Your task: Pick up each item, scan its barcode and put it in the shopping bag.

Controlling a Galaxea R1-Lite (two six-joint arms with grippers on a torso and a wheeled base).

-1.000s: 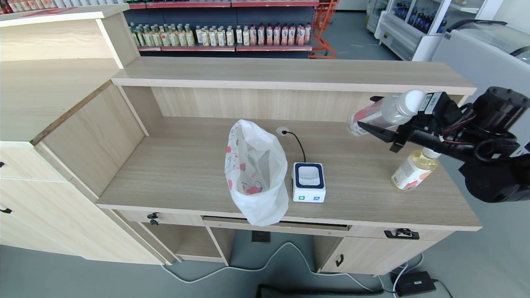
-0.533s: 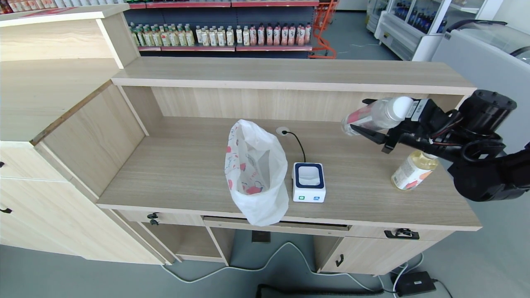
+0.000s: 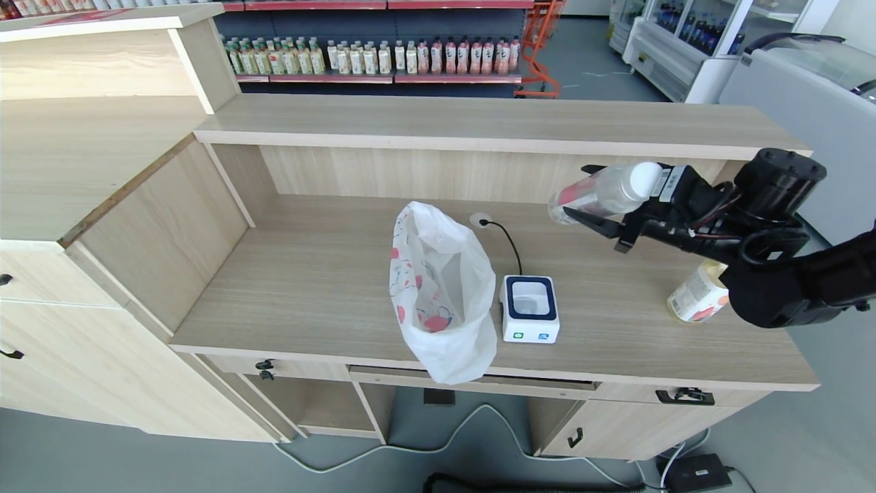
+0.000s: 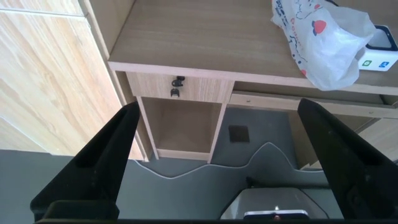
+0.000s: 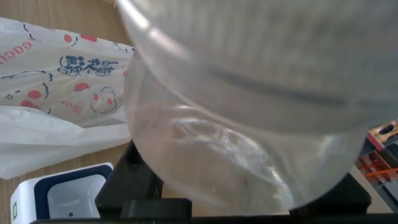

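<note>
The left gripper point(image 4: 217, 109) hangs in front of the counter point(image 3: 328, 294), its fingers spread wide and holding nothing. On the counter the white shopping bag point(image 3: 443, 291) stands open, with the scanner point(image 3: 529, 308) just beside it. Farther right, the right gripper point(image 3: 580, 192) is clamped on a clear bottle point(image 3: 612, 192), held tilted above the counter. A second bottle point(image 3: 694, 298) stands under the arm.

shopping bag point(image 3: 443, 291) left of scanner point(image 3: 529, 308), maybe touching | standing bottle point(image 3: 697, 298) far right | held bottle point(image 3: 602, 194) aloft between
</note>
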